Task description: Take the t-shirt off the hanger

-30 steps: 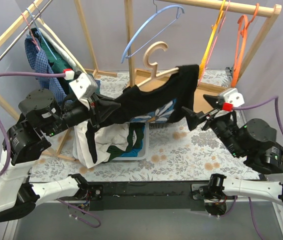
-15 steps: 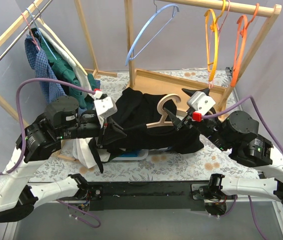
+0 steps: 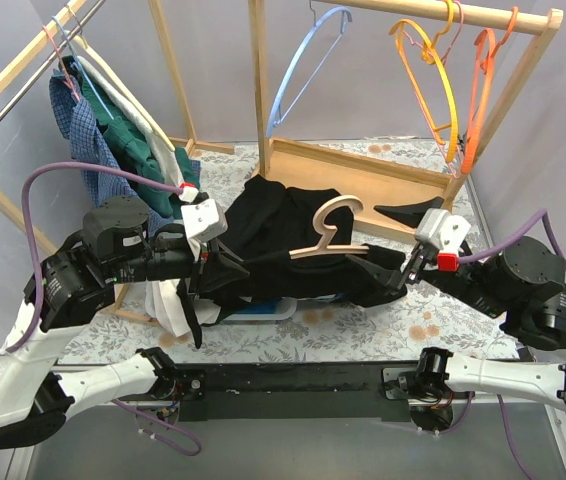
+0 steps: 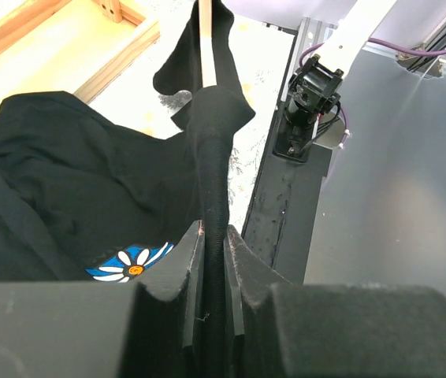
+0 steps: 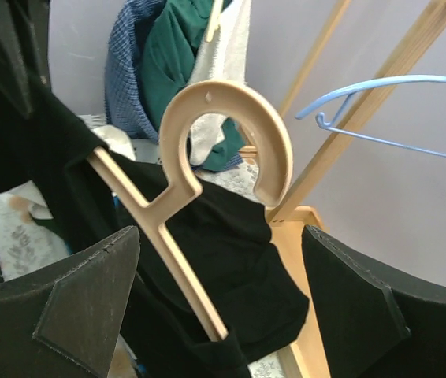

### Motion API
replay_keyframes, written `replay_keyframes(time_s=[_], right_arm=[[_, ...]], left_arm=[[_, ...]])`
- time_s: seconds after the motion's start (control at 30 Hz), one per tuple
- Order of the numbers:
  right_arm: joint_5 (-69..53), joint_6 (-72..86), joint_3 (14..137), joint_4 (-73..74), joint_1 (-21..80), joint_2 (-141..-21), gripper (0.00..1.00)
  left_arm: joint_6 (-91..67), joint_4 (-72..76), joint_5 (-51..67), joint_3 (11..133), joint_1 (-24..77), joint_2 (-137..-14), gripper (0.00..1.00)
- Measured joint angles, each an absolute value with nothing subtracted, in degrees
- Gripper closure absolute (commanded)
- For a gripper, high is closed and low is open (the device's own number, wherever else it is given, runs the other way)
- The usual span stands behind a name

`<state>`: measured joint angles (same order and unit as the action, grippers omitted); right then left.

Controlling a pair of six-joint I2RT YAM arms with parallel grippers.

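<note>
A black t-shirt (image 3: 263, 215) with a daisy print hangs on a pale wooden hanger (image 3: 325, 251), held well above the table. My left gripper (image 3: 218, 262) is shut on a ridge of the shirt's fabric; in the left wrist view the left gripper (image 4: 213, 232) pinches that ridge of t-shirt (image 4: 65, 157), and the bare hanger (image 4: 205, 39) arm pokes out beyond. My right gripper (image 3: 393, 245) stands wide open at the hanger's right end. In the right wrist view the right gripper (image 5: 219, 236) straddles the hanger (image 5: 182, 266) stem and t-shirt (image 5: 231, 236) without touching them.
A wooden rack (image 3: 258, 90) spans the back with a blue hanger (image 3: 303, 70) and orange hangers (image 3: 428, 80) on its rail. Checked and green clothes (image 3: 103, 140) hang at left. A wooden tray (image 3: 363, 170) lies behind the shirt; a white and green garment pile (image 3: 178, 295) sits beneath it.
The hanger with the shirt has come down a little, still well above the table. My left arm lowered with it; the right gripper came in, then drew back rightward, still open.
</note>
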<state>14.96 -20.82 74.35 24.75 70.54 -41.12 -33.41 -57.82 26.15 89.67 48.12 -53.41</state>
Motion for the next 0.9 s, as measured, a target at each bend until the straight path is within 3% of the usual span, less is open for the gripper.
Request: replay_keyframes(time_s=[0.27, 0.37, 0.63, 0.67, 0.7, 0.73, 0.9], right_arm=[[11.11, -17.04, 69.08, 25.43, 70.54, -42.28, 0.07], [9.19, -16.49, 68.42, 24.95, 70.54, -45.08, 0.11], [5.15, -16.21, 68.42, 21.93, 70.54, -49.12, 0.59], [4.75, -15.92, 68.42, 21.93, 70.46, -49.12, 0.69], [4.25, -15.68, 68.42, 21.98, 70.48, -49.08, 0.95], [3.66, -15.84, 68.42, 22.15, 70.52, -48.93, 0.99], [-1.32, -16.56, 67.77, 24.08, 71.33, -47.64, 0.99]], left_arm=[[-32.82, -57.93, 27.59, 89.67, 48.12, -53.43, 1.00], [-32.62, -57.93, 28.99, 89.65, 48.12, -53.39, 1.00], [-32.16, -58.33, 31.79, 89.58, 48.12, -52.69, 1.00], [-32.10, -58.35, 31.81, 89.52, 48.12, -52.51, 1.00], [-31.99, -58.35, 31.75, 89.49, 48.05, -52.25, 1.00], [-31.90, -58.37, 31.64, 89.49, 47.99, -51.99, 1.00], [-31.24, -58.57, 31.31, 88.40, 47.90, -50.70, 1.00]])
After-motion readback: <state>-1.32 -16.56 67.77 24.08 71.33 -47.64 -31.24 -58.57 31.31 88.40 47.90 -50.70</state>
